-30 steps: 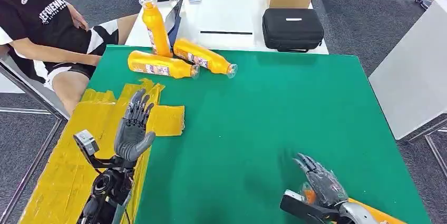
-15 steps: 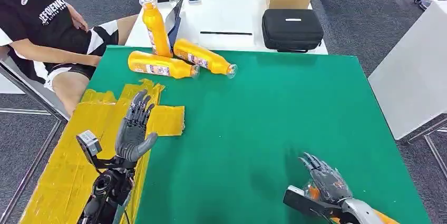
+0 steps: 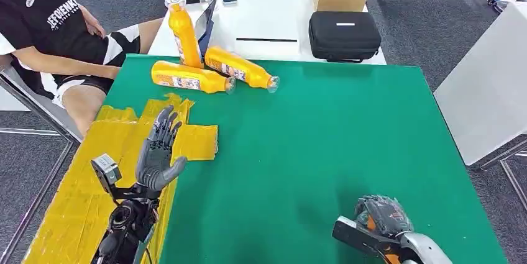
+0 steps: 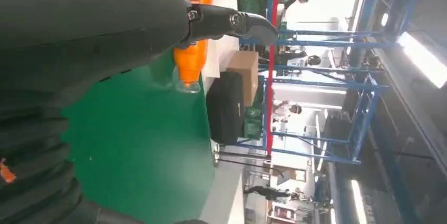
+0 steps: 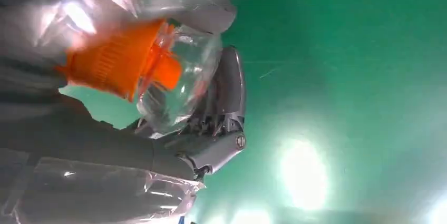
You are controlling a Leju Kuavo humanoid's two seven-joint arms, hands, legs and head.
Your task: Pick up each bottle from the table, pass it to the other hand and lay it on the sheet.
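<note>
My right hand (image 3: 380, 215) sits low at the near edge of the green worktop (image 3: 323, 140), fingers curled around a bottle (image 5: 153, 76); the right wrist view shows its orange neck and clear cap against the palm. My left hand (image 3: 156, 150) hovers over the yellow sheet (image 3: 74, 202), fingers spread, holding nothing. At the far edge I see two orange bottles lying (image 3: 189, 77) (image 3: 239, 68) and one standing (image 3: 182, 30). A person (image 3: 56, 34) sits alongside.

Mid green table (image 3: 323, 133) open; three orange bottles (image 3: 189, 77) crowd far-left edge, yellow sheet (image 3: 112, 171) along left.
</note>
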